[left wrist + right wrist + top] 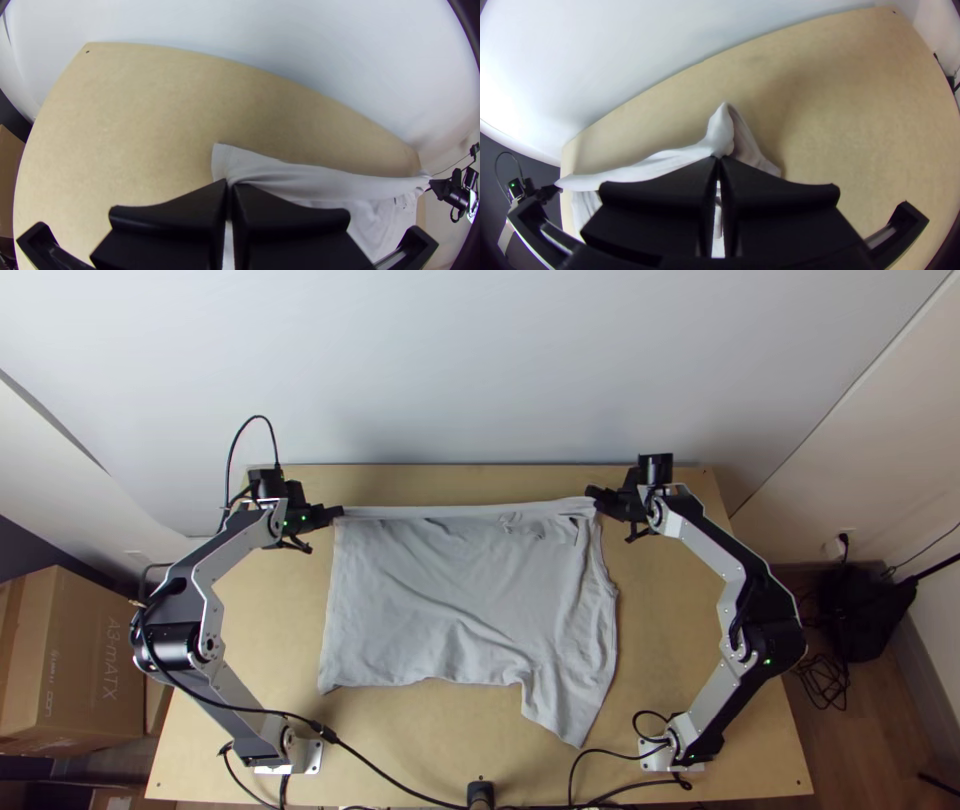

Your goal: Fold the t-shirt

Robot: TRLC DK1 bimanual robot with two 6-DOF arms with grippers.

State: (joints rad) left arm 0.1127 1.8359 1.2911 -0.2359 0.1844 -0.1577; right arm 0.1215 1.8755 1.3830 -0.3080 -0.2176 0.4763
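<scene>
T-shirt [450,600] spread on the table [270,670], a sleeve poking out toward the near side; I have it by two places along its far edge. My left gripper [338,511] is closed on cloth at one end, my right gripper [593,493] closed on cloth at the other. I take this wide hold to be for keeping that edge straight between them, so that one even fold can come toward the near side without the middle sagging.

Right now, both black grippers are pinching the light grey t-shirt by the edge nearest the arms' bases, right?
Not the nearest edge: the top view shows the left gripper and right gripper pinching the t-shirt by its far edge, toward the white wall.
</scene>
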